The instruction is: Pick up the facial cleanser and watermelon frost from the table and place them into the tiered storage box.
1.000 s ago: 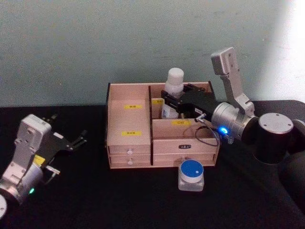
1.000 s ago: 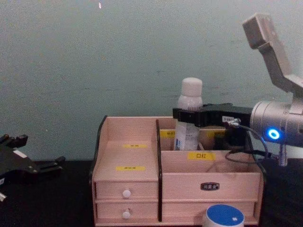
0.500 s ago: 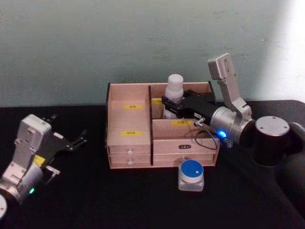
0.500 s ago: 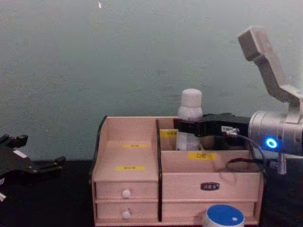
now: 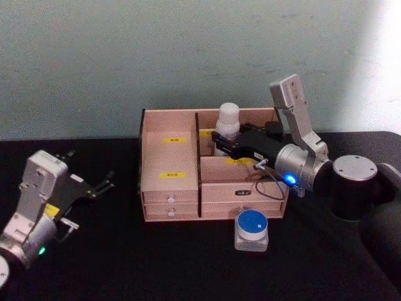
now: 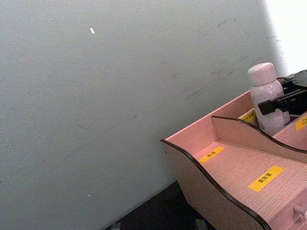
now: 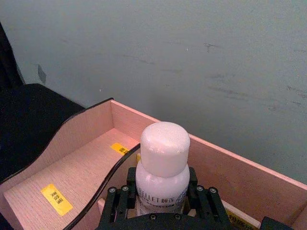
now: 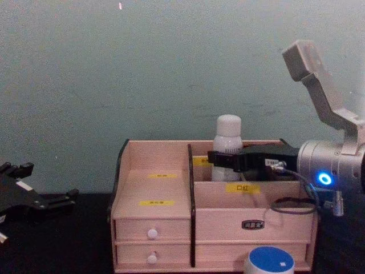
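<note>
Cleanser bottle (image 5: 229, 117): tall, slim, white plastic; judged light, stiff, slippery.
Right gripper (image 5: 224, 138): clamped around its upper body, a sound hold.
Left gripper (image 5: 94, 186): fingers spread, parked.

Your right arm (image 5: 299, 164) wears a silver wrist with a blue light (image 5: 289, 178), a looping black cable (image 8: 288, 200), a grey angled bracket (image 5: 293, 116) and black, screw-studded jaws. Your left arm (image 5: 37, 188) is silver, green-lit, yellow-marked.

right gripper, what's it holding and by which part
The right gripper holds the tall slim white cleanser bottle around its upper body, below the cap.
</note>
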You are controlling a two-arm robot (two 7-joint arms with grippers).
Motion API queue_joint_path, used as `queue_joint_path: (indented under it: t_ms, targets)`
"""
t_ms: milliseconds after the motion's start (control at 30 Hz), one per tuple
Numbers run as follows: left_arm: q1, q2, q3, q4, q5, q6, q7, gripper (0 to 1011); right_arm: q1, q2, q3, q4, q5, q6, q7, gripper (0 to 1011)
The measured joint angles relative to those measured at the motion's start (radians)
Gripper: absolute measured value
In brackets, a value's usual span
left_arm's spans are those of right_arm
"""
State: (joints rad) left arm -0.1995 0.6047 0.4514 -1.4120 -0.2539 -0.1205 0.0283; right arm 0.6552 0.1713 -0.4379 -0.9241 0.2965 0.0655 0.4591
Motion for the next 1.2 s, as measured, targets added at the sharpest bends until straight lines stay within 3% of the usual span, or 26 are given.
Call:
queue_joint_path:
  t_ms: [567,667,1000,1200]
  targets:
    - [0.0,0.0,0.0,0.0,0.0,0.0,0.0,1001,0.002,0.0,-0.001,0.002,-0.006,0.003,0.002,616]
    - [0.0,0.0,0.0,0.0,0.0,0.0,0.0,1001,0.002,0.001,-0.001,0.002,-0.005,0.003,0.002,752]
    - [0.0,0.0,0.0,0.0,0.0,0.0,0.0,1001,0.001,0.001,-0.001,0.002,-0.004,0.004,0.001,1002]
    - [0.0,0.0,0.0,0.0,0.0,0.0,0.0,1001,0.001,0.001,-0.001,0.001,-0.003,0.003,0.001,1002]
